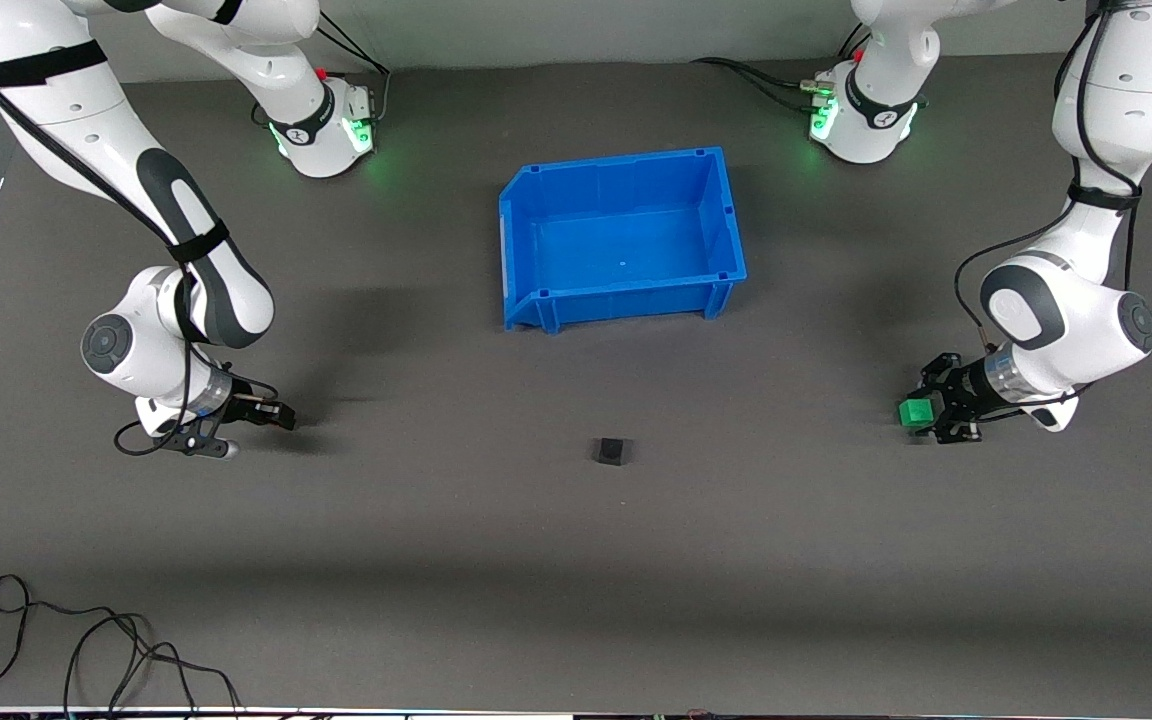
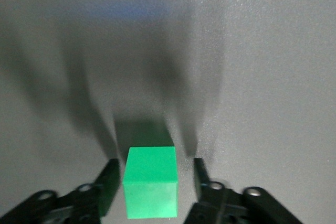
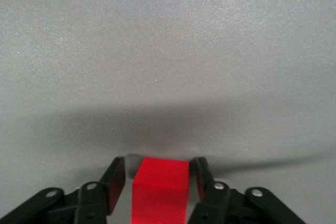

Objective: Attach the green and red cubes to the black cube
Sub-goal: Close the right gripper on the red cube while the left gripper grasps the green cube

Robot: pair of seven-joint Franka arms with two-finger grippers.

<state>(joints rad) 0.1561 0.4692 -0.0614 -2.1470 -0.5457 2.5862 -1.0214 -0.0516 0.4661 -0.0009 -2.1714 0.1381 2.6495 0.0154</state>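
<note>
We log rigid, light cubes taken by flat opposite faces: left gripper [image 2: 152, 182] flanking green cube [image 2: 150, 188] with a gap showing, right gripper [image 3: 157, 182] flanking red cube [image 3: 161, 191], black cube [image 1: 612, 451] free on counter [image 1: 576, 560].

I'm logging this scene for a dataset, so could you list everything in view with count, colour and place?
Small matte black cube: one, black, on the table, nearer the front camera than the bin.
Small solid green cube: one, bright green, between the left gripper's fingers, toward the left arm's end of the table.
Small solid red cube: one, bright red, between the right gripper's fingers.
Open plastic bin: one, blue, nothing seen inside, mid-table.
Loose cable: one, black, at the table edge nearest the front camera.
Table: one, dark grey.
Left gripper: one, black, a gap shows beside the green cube.
Right gripper: one, black, open around the red cube.
</note>
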